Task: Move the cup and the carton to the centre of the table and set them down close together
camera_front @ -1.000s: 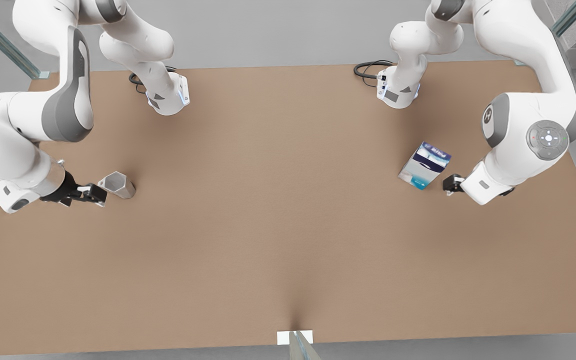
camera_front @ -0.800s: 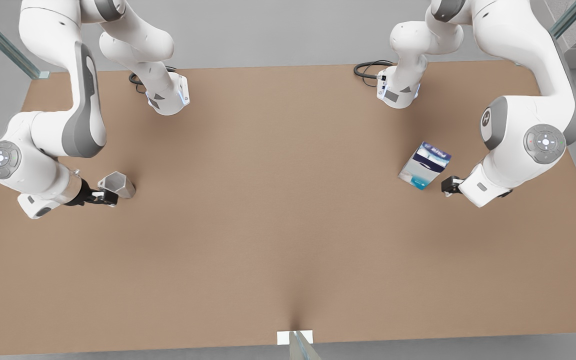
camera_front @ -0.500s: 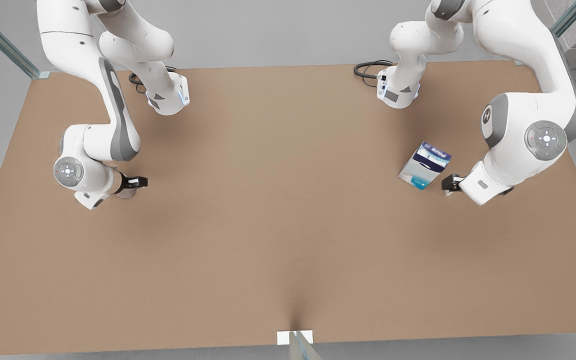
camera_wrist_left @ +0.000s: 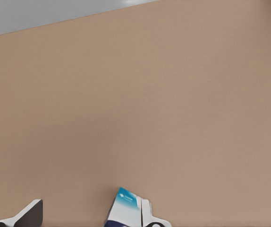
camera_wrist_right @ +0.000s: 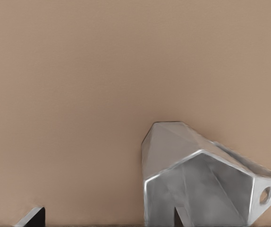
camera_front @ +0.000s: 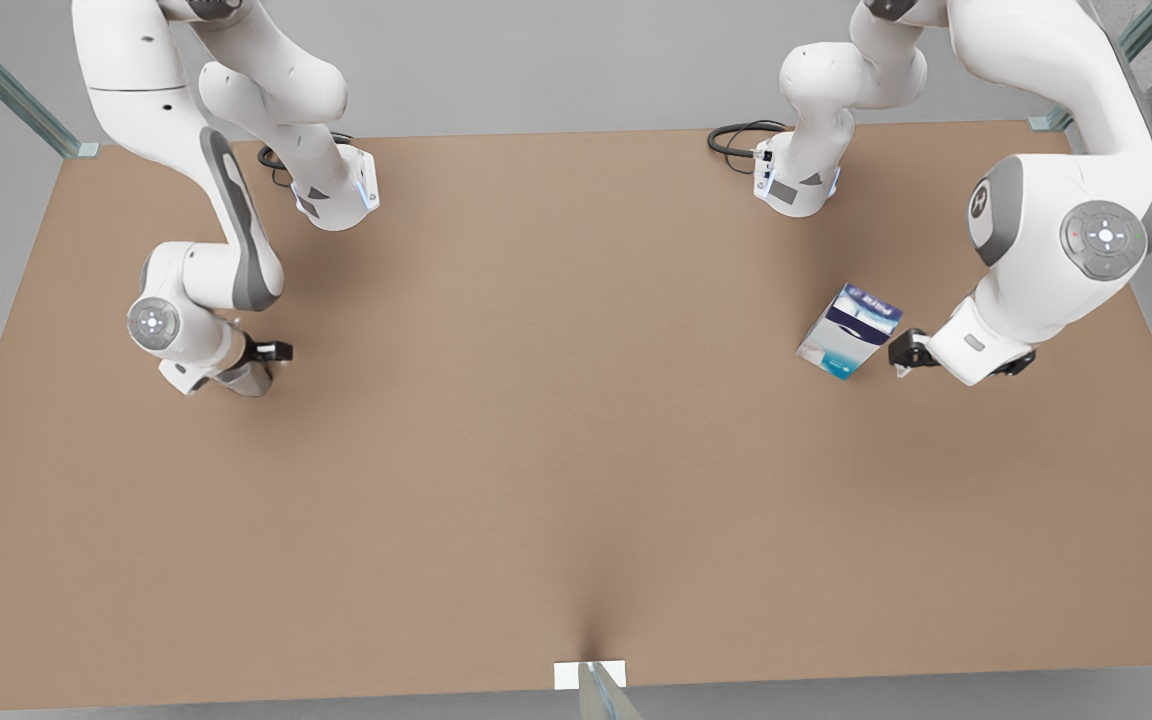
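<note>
Right pincer sits low over the cup on the front view's left side of the bench. From the front most of the cup is hidden under that arm's wrist; just a grey edge shows below it. The right wrist view shows the cup up close: silvery, faceted, standing upright with one fingertip reaching into its open mouth and the other fingertip well off to the side on bare bench. So the fingers are spread apart, nothing clamped.

Left pincer is on the front view's right side, just beside the carton, at its edge nearest the arm. The carton stands tilted on the bench, white with a navy band and a teal end towards the bench's near edge. In the left wrist view the teal end of the carton pokes up next to one fingertip, with the other fingertip far from it. Fingers apart here too, not gripping; I can't tell whether the nearer one touches the box.

Cup and carton are well apart, each out near its own side of the bench. The middle is bare brown surface.

Two white arm bases are bolted along the far edge, black cables coiled behind them.
</note>
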Available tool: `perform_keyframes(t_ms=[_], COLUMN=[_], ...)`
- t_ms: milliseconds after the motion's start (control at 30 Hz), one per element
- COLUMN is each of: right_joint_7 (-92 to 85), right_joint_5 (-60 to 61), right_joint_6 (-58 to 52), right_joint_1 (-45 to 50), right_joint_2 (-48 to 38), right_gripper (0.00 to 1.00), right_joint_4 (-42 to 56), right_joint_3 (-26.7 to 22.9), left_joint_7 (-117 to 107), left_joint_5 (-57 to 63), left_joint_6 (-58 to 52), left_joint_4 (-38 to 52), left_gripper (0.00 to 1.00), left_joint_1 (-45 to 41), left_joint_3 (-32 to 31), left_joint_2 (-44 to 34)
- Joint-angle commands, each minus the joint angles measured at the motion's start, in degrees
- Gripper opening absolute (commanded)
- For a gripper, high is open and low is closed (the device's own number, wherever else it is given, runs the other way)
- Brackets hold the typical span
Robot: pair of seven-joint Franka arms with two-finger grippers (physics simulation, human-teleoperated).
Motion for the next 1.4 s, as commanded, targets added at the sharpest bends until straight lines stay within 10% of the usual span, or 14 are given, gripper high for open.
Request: perform_keyframes(t_ms=[0,267,467,1133,1367], right_joint_7=[0.00,-0.09,0.00,-0.53,-0.09], right_joint_5=[-0.03,0.05,0.05,-0.03,0.85], right_joint_6=[0.01,3.79,8.28,2.56,-6.75], right_joint_1=[-0.52,-0.43,-0.43,0.27,14.42], right_joint_2=[0.01,2.47,3.96,0.62,12.40], right_gripper=[1.00,0.95,0.21,0.21,0.21], right_joint_4=[-0.27,-0.44,-0.62,2.63,29.26], right_joint_3=[-0.02,-0.37,-0.37,0.24,0.60], left_joint_7=[0.00,0.00,0.00,0.09,0.09], left_joint_5=[0.01,0.01,0.01,0.10,0.36], left_joint_6=[0.09,0.26,0.35,0.35,0.44], left_joint_4=[0.00,0.00,0.00,0.09,0.18], left_gripper=[1.00,1.00,1.00,1.00,1.00], left_joint_1=[0.00,0.00,0.00,0.00,0.09], left_joint_3=[0.00,0.00,0.00,0.00,0.18], left_joint_2=[0.04,0.21,0.48,0.48,0.92])
